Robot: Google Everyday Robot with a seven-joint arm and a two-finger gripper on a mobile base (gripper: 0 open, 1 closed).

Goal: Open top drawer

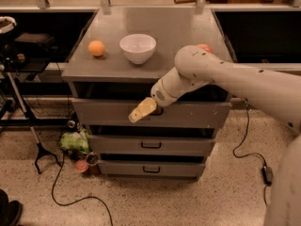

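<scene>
The top drawer (197, 114) is the widest grey front panel of the cabinet, just under the cabinet top. A dark gap shows above its front. Its small black handle (160, 111) at centre is mostly covered by my gripper (142, 110). The gripper's yellowish tip sits against the drawer front at the handle's left end. My white arm reaches in from the right, across the cabinet's top right corner.
On the cabinet top (164, 27) stand an orange (96, 48), a white bowl (138, 47) and a red object (205, 47) half hidden behind my arm. Two narrower drawers (151, 145) lie below. A green bag (74, 140), cables and a stand (37, 149) are on the floor at left.
</scene>
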